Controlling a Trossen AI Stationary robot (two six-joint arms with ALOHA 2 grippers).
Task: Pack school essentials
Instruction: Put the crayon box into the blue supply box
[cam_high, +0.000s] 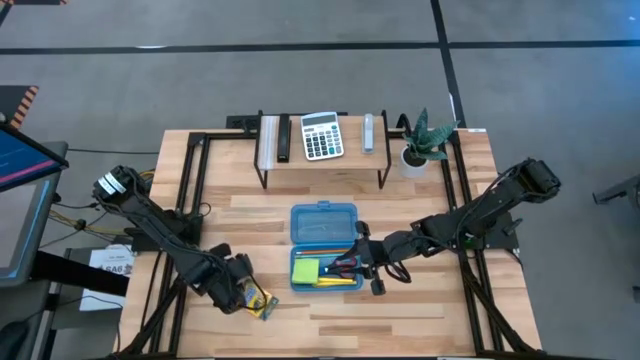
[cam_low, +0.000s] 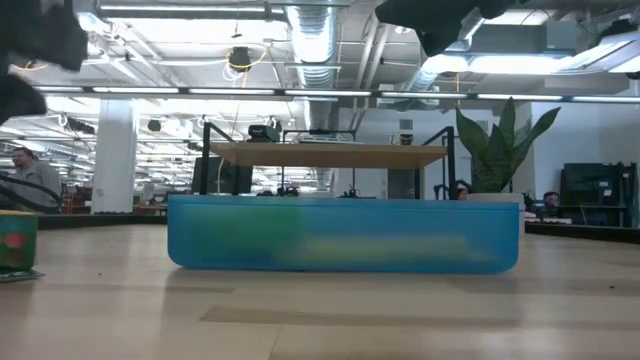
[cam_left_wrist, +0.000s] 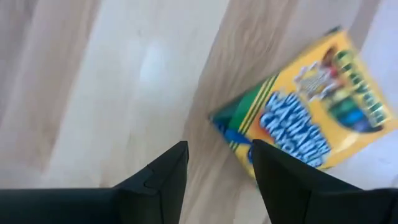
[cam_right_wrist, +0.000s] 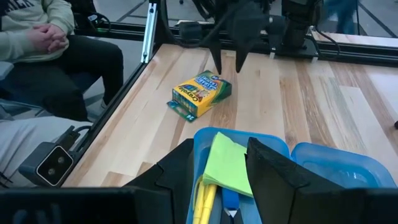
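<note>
The open translucent blue case (cam_high: 323, 222) lies mid-table and holds the lime-green sticky-note pad (cam_high: 306, 269), yellow pencils (cam_high: 335, 283) and red-handled scissors (cam_high: 345, 265). My right gripper (cam_high: 366, 262) hangs open over the case's right part; in its wrist view the pad (cam_right_wrist: 227, 163) shows between the fingers. The yellow-green crayon box (cam_high: 260, 303) lies flat on the table near the front left. My left gripper (cam_high: 243, 285) is open, pointing down just beside the box (cam_left_wrist: 311, 118) and raised above the table (cam_right_wrist: 228, 65). The teal pen is not seen.
A low shelf (cam_high: 320, 160) at the far edge carries the calculator (cam_high: 321, 135) and small dark and white items. A potted plant (cam_high: 425, 140) stands at its right. A seated person (cam_right_wrist: 37, 37) is beside the table's front side. Bare wood lies around the case.
</note>
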